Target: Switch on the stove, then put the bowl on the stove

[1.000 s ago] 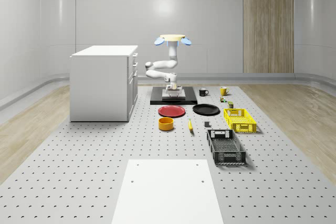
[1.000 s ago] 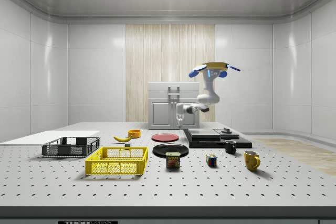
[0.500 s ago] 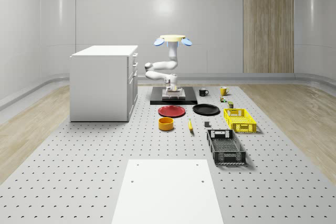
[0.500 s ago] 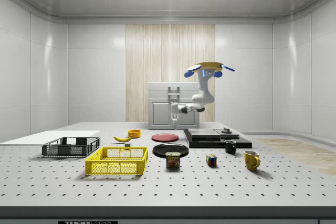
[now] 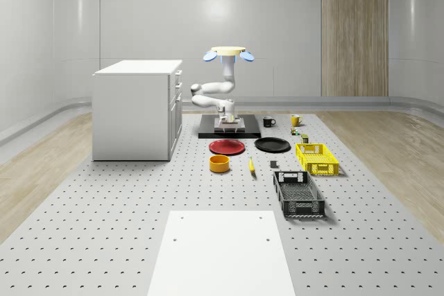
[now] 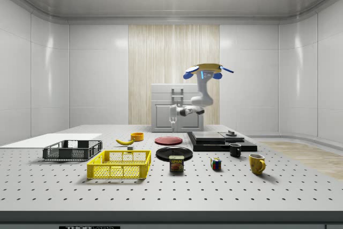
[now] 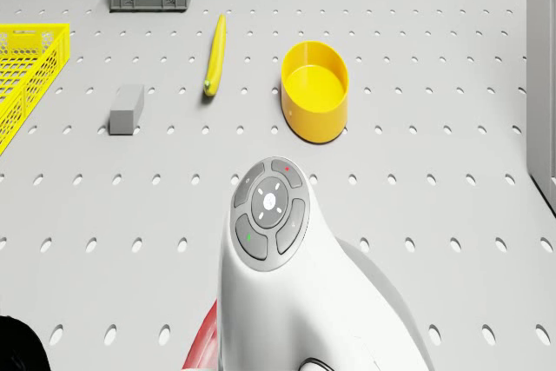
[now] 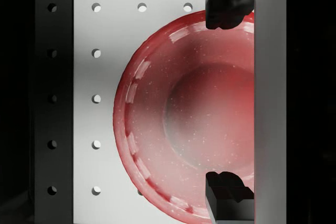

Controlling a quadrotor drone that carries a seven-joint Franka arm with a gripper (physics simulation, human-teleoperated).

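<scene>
Room: pale panelled walls, one wood-slatted strip, and a grey perforated table (image 5: 104,227) carrying everything.
Stove: the black slab (image 5: 208,132) lay at the far end of the table, next to the white cabinet (image 5: 135,109); whether it was switched on could not be read.
Bowl: the yellow bowl (image 5: 220,163) sat upright and empty on the table, nearer the whole-scene camera than the red plate (image 5: 227,147) and well apart from the stove; in the drone view it (image 7: 315,89) stood just beside the banana (image 7: 215,55).
Drone: hovering above the stove's near edge (image 5: 227,53), nothing under it but air.
Arm: folded in an elbow out toward the cabinet, then dropping, wrist aimed straight down.
Pincer: (image 6: 174,123) hanging over the red plate; the wrist view looked down on that plate (image 8: 189,114), with the two dark fingertips (image 8: 226,3) set wide apart and nothing between them, so open and empty.
Key relation: the bowl lay beyond the red plate and the pincer, away from the stove, toward the grey crate (image 5: 297,194) end of the table.
Judgement: the reach looked set to carry on past the plate and then descend over the bowl's rim; round bowl, so no long axis to line up.
</scene>
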